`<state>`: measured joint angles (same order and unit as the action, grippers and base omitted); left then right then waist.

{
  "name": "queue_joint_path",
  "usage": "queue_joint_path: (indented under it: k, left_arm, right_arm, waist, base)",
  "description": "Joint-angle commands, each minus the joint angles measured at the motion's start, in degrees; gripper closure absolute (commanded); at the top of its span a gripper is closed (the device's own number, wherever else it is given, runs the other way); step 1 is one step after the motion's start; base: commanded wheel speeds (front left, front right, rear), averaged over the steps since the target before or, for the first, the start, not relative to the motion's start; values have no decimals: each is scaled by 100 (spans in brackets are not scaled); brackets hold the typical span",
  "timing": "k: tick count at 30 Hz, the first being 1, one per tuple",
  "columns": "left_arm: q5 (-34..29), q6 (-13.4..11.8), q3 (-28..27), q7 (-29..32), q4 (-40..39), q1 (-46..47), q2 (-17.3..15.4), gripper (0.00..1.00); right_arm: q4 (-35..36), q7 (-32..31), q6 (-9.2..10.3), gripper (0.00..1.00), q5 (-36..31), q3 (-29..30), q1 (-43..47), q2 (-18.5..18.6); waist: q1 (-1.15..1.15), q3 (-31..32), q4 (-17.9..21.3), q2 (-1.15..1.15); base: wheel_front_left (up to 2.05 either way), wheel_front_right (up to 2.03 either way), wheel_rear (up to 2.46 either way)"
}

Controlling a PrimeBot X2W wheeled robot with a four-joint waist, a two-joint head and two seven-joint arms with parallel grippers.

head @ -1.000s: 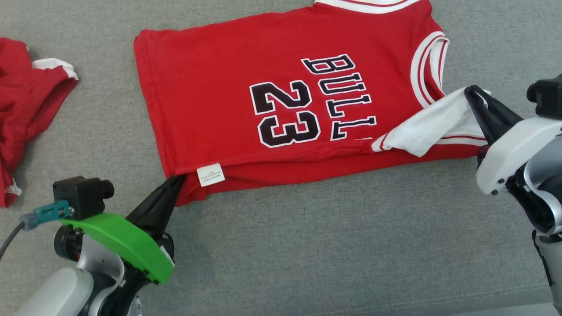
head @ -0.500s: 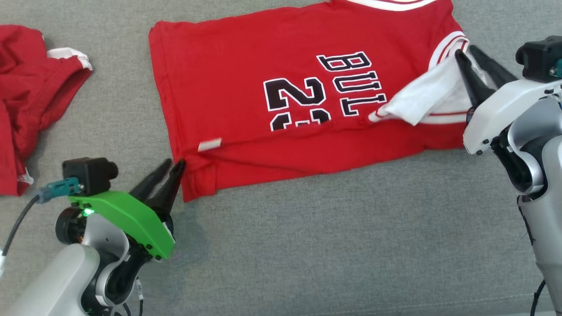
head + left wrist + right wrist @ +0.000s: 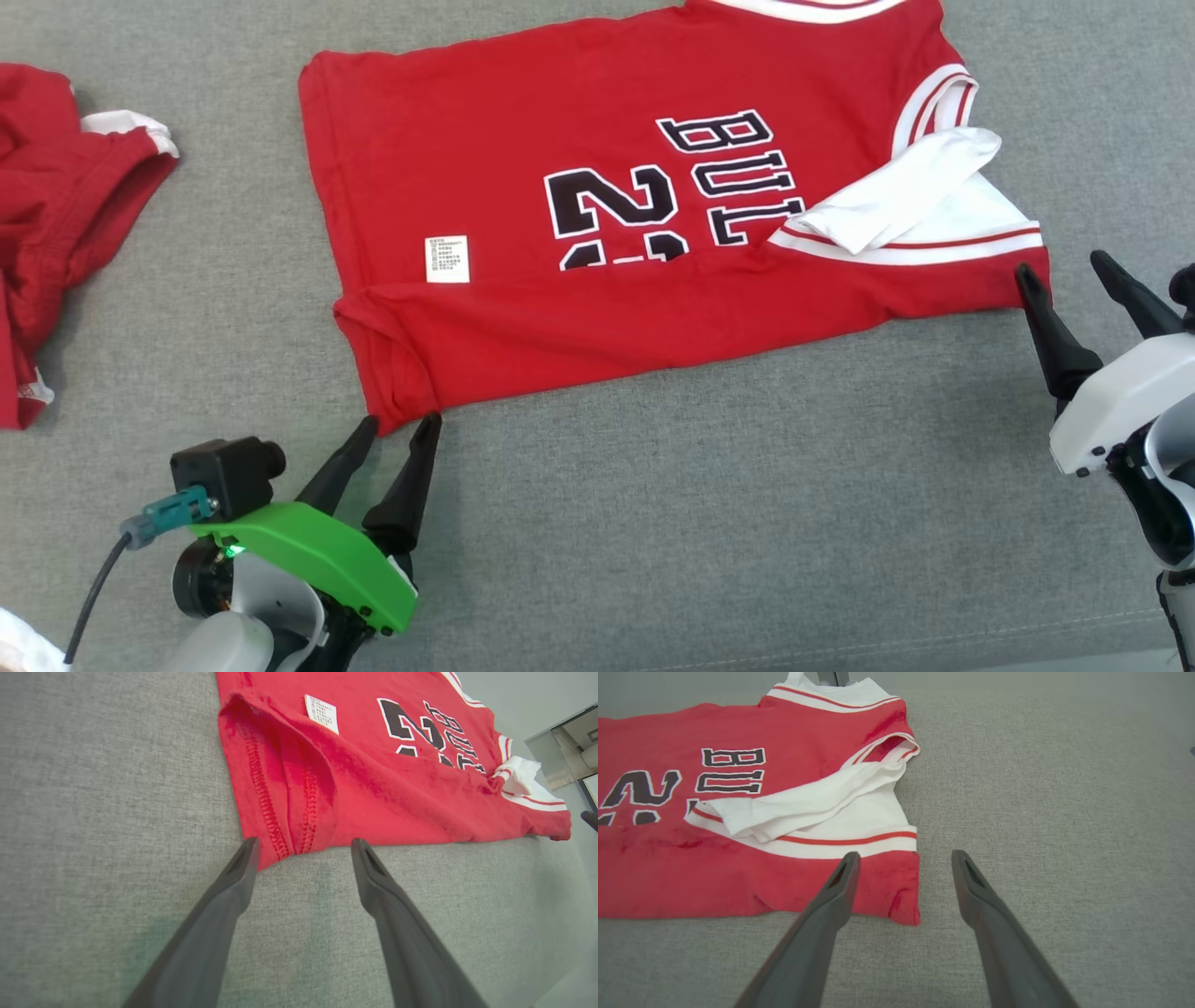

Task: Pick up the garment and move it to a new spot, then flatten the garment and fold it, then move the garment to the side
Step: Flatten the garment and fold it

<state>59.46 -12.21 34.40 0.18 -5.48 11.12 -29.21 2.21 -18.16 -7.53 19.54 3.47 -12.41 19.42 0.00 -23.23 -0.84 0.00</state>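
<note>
left gripper (image 3: 400,422) and right gripper (image 3: 1062,264) point at near corners of the jersey (image 3: 485,140), spread wide, empty.

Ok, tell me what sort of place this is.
Probably an indoor garment-folding workstation: a broad grey upholstered surface, a red basketball jersey spread out and partly folded on it, and a second red garment crumpled at the left.

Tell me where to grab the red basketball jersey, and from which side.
Probably the two near corners of the red jersey: the stitched hem corner and the shoulder corner. Come in low from the robot's side; the folded edge lies flat on the grey fabric, and the open left gripper and right gripper face those corners.
</note>
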Motion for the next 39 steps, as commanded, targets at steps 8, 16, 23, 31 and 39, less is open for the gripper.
queue_joint_path:
  k: [8,16,23,31,39]
  left_arm:
    - [-79,51,56,42,364,238,92,0]
    - [-179,145,158,42,696,439,171,71]
    - [-131,336,202,61,731,434,71,100]
    - [569,1101,192,543,-251,-239,-638,100]
    - [927,1362,339,838,-441,-938,-1185,100]
  right_arm:
    - [-187,-69,9,0,-68,-45,-109,-143]
    - [-519,-38,9,0,-80,-307,-343,-109]
    - [-807,-51,9,100,156,-440,-422,107]
    - [-106,-642,9,100,1285,-323,263,952]
    - [437,-1607,10,100,1960,-69,1317,1399]
  waist:
    - [0,-165,81,0]
    - [0,-196,10,0]
    - [0,-52,-70,0]
    - [0,307,-104,0]
    - [0,425,8,0]
  base:
    - [0,0,0]
    - [0,0,0]
    - [0,0,0]
    - [0,0,0]
    - [0,0,0]
